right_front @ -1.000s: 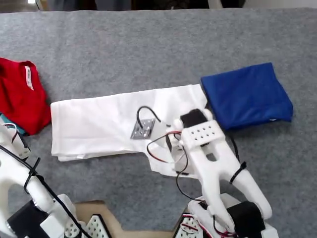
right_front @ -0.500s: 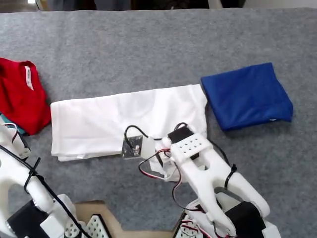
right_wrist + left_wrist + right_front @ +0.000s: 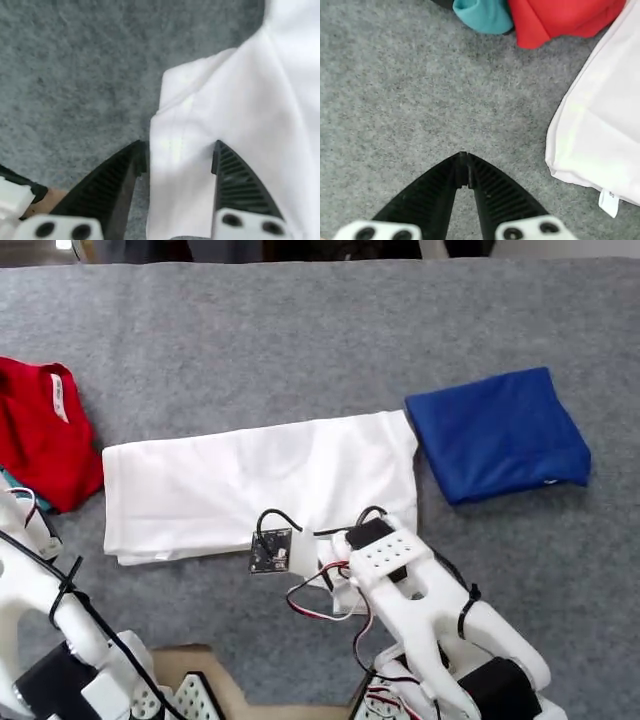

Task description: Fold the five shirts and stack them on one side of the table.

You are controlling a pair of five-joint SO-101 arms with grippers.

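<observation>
Desk (image 3: 300, 340): grey felt-like cover, seen from above.

White shirt (image 3: 220, 490): at desk centre, laid flat as a long band running 9 to 3 o'clock, partly folded. A loose flap hangs out at its 5 o'clock corner.

Blue shirt (image 3: 495, 430): folded into a block at 3 o'clock of the white shirt, just beside its end.

Red shirt (image 3: 40, 430): bunched at the desk's 9 o'clock edge, close to the white shirt's other end. Teal shirt (image 3: 482, 14): a small part shows, tucked against the red one.

Right arm (image 3: 440, 620): comes in from the 5 o'clock edge. Right pincer (image 3: 180, 150): fingers apart, straddling the white shirt's loose flap; cloth lies between them, not clamped.

Left arm (image 3: 50, 620): at the 7 o'clock corner. Left pincer (image 3: 464, 170): fingers together, holding nothing, over bare desk near the white shirt's end.
</observation>
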